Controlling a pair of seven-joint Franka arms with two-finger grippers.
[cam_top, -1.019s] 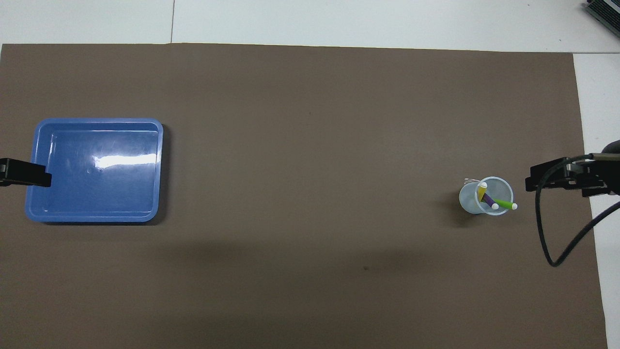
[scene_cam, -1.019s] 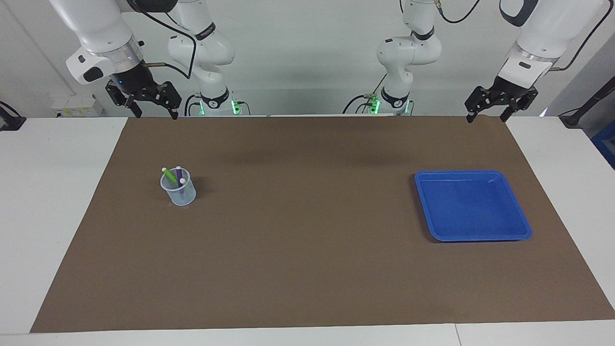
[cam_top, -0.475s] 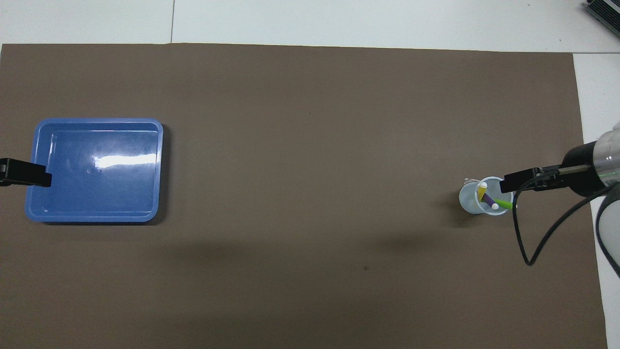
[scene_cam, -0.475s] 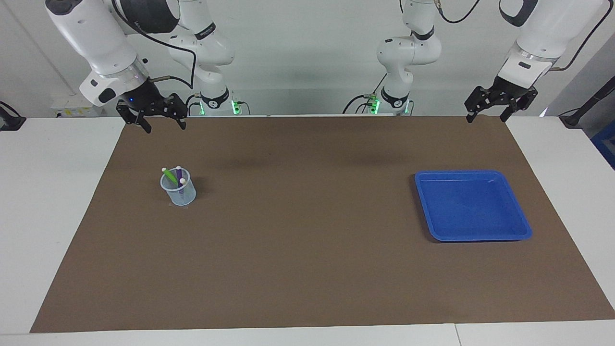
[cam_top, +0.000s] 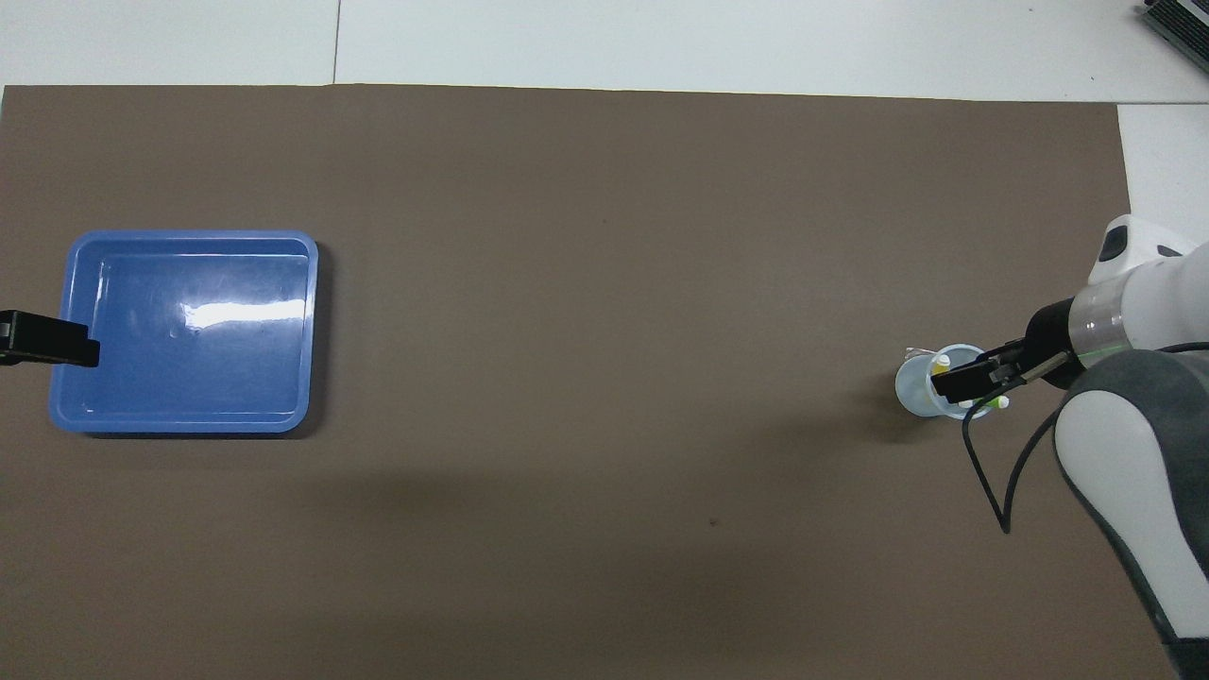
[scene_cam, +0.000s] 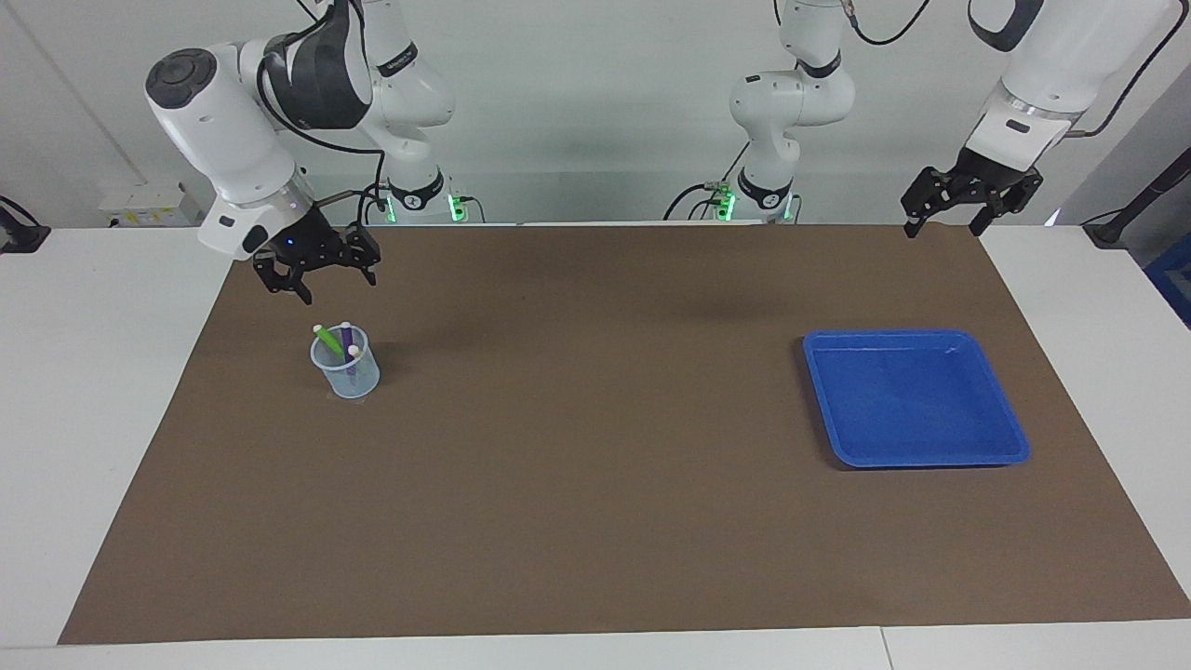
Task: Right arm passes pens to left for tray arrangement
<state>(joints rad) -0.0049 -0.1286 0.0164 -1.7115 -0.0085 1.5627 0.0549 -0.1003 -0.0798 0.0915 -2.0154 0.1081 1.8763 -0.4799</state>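
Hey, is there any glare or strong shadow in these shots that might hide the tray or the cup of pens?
Overhead view: a white streak of glare lies across the floor of the tray, rim still plain; the right gripper covers part of the cup. Facing view: no glare on the tray; only soft shadows on the brown mat; cup and pens show clearly.

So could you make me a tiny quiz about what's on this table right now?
1. True or false: the blue tray already holds a pen.
2. Where are the pens? A) in the cup B) on the mat C) in the tray
3. Fill in: the right gripper hangs open above the ____; the left gripper waits, open.

Key: 1 false; 2 A; 3 cup.
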